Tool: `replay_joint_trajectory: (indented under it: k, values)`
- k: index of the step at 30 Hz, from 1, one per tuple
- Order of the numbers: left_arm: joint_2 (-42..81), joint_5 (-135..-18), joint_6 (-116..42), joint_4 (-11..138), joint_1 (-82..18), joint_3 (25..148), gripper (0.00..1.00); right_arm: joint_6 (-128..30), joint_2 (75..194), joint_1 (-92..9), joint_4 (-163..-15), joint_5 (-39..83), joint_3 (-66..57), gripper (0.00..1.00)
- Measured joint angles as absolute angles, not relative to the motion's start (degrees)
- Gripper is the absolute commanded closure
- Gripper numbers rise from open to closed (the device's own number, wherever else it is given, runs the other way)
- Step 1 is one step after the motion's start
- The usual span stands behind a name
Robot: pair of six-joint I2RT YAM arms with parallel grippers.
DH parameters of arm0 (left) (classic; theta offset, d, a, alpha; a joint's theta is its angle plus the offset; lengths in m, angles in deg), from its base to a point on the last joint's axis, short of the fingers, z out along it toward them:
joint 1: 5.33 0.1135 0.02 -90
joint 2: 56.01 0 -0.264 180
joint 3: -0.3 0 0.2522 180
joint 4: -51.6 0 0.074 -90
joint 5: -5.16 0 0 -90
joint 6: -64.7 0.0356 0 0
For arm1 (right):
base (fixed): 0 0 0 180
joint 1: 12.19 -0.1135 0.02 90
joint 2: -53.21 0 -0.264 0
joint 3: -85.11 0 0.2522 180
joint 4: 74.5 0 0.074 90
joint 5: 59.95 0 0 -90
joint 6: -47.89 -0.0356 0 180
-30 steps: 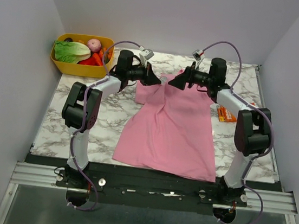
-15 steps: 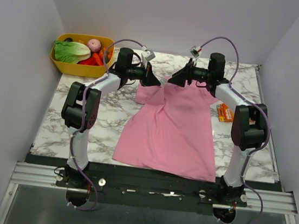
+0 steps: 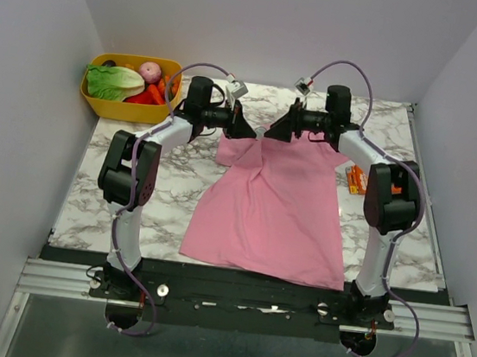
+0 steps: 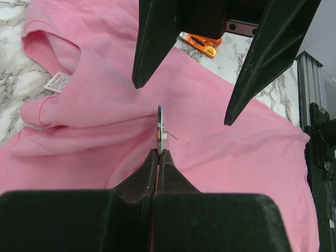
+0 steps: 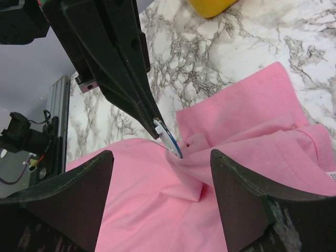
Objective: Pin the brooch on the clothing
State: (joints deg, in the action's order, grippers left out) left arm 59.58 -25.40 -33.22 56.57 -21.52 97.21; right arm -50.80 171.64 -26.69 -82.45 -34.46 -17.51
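Left wrist view: left fingers (image 4: pixel 157 163) are squeezed together on the tiny brooch (image 4: pixel 160 126), standing on its edge mid-frame against the bunched pink T-shirt (image 4: pixel 226 136). Right fingers (image 4: pixel 152 47) hang wide apart at the top. Marble table (image 4: pixel 233 58) shows behind.

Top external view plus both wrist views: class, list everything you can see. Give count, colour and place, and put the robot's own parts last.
T-shirt: one, pink, spread on the table, collar end bunched up between the grippers.
Brooch: one, small disc seen edge-on so its colour is unclear, at a raised fold of the T-shirt.
Table: one, white marble with grey veins, under everything.
Bin: one, yellow, far left corner.
Toy vegetables: several, green, red and pink, inside the bin.
Packet: one, orange, on the table right of the T-shirt.
Left gripper: one, black, shut on the brooch.
Right gripper: one, black, open, fingers either side of the brooch.
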Motion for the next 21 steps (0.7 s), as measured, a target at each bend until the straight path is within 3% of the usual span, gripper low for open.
replay_joint_trajectory:
  k: [3, 5, 10, 21]
  values:
    - [59.6, -25.1, -33.7, 56.1, -21.5, 97.2, 1.0, -50.0, 172.5, -27.3, -84.2, -34.1, -18.3, 0.22]
    - [59.6, -24.9, -34.1, 55.6, -21.5, 97.2, 1.0, -49.5, 172.7, -27.6, -85.0, -34.1, -18.3, 0.32]
    - [59.6, -24.6, -34.8, 54.8, -21.5, 97.2, 1.0, -48.8, 172.7, -28.0, -85.4, -34.0, -18.3, 0.39]
    - [59.6, -24.5, -35.2, 54.7, -21.5, 97.2, 1.0, -48.0, 172.9, -28.0, -85.6, -34.1, -18.2, 0.42]
